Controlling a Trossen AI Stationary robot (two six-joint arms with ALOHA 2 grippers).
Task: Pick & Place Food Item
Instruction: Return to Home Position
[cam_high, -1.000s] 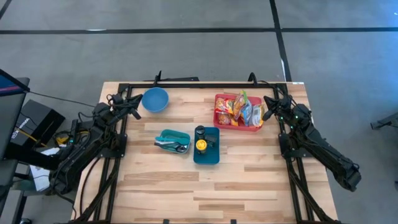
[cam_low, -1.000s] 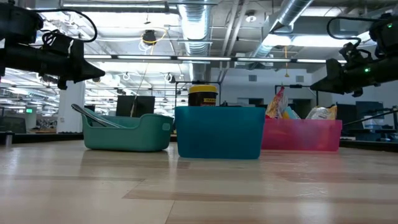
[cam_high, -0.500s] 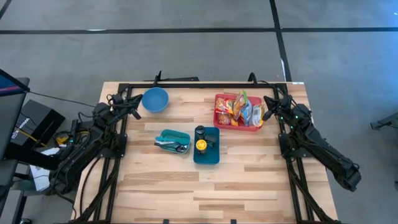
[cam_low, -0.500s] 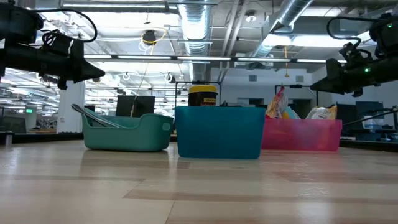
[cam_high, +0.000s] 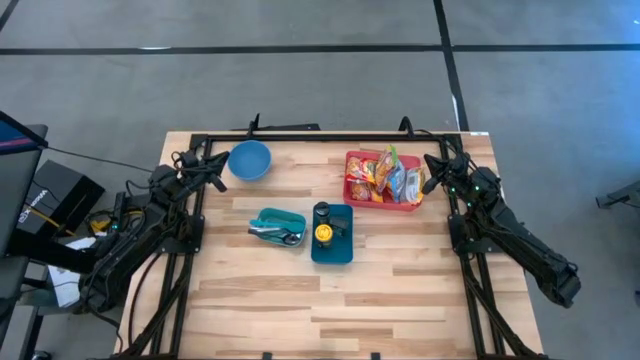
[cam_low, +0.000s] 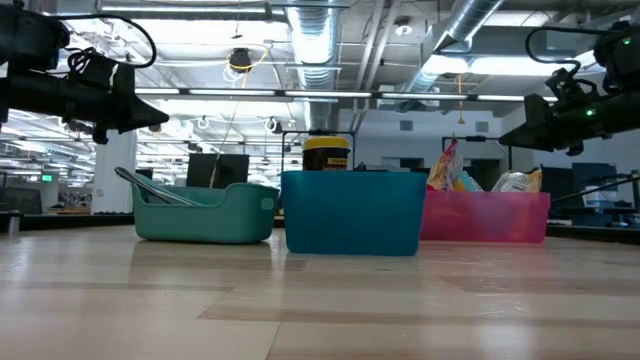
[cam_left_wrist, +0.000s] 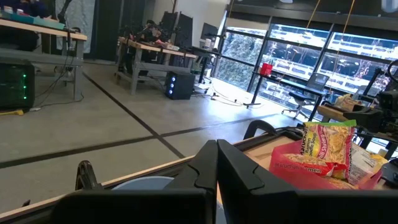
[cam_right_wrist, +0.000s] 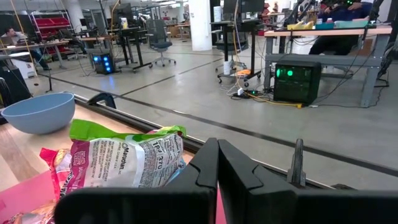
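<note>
Table (cam_high: 400, 290) | red bin (cam_low: 485, 218) just beyond-right of blue bin (cam_low: 352, 212) | left gripper (cam_left_wrist: 217, 144) well left of blue bin, fingers pressed together, empty | right gripper (cam_right_wrist: 218, 142) well right, likewise closed, empty | noodle packets (cam_high: 388, 175) in red bin: judged light, soft, slippery; pinch top seam.

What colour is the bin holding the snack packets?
Red; the bin shows best in the high view.

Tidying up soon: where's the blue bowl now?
High view: the bowl sits left on the table near its far edge, beside the left gripper and beyond the green bin.
</note>
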